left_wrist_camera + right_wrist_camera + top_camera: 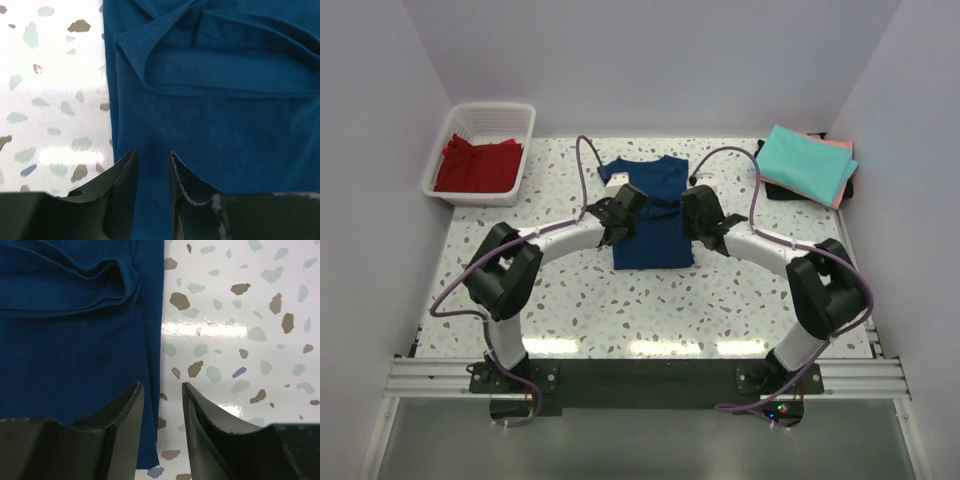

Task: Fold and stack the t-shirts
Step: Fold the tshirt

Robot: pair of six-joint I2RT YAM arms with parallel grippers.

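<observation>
The navy t-shirt (655, 240) lies partly folded at the centre of the tabletop (620, 310). The left gripper (152, 162) sits over the shirt's left edge. Its jaws are parted by a narrow gap with flat cloth visible between them, and nothing is pinched. The right gripper (162, 390) straddles the shirt's right edge, jaws likewise apart, with cloth beneath one finger and bare tabletop beneath the other. Red t-shirts (478, 165) lie in the white basket (488, 109) at the far left corner. A teal t-shirt (805, 160) rests on a salmon-pink one (834, 144) at the far right corner.
</observation>
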